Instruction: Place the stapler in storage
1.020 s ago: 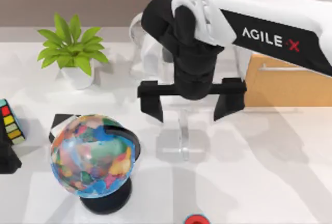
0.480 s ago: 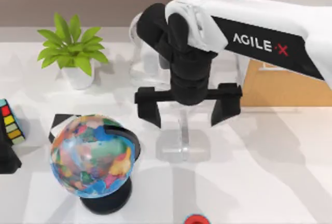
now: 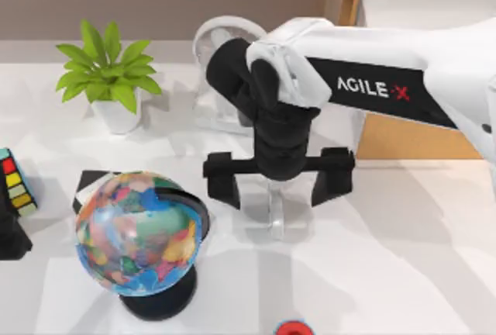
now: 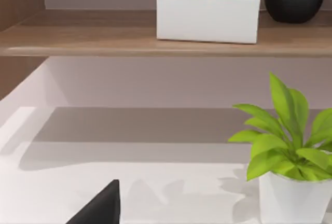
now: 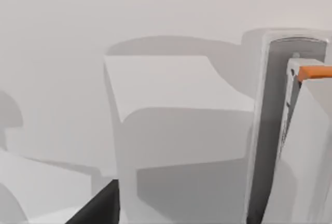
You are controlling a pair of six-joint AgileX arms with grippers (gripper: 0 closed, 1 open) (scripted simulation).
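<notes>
A rubik's cube (image 3: 15, 182) sat at the surface's left edge, a potted plant (image 3: 108, 79) toward the far edge, and a globe (image 3: 139, 233) near the front edge. Just right of the globe, the stapler (image 3: 275, 211) lay on the white surface (image 3: 403, 257), about mid-way across. The right claw (image 3: 279, 181) hung directly above it, fingers spread wide to either side. A white fan (image 3: 225, 79) stood behind. The storage (image 3: 403, 129) sat at the far right corner.
</notes>
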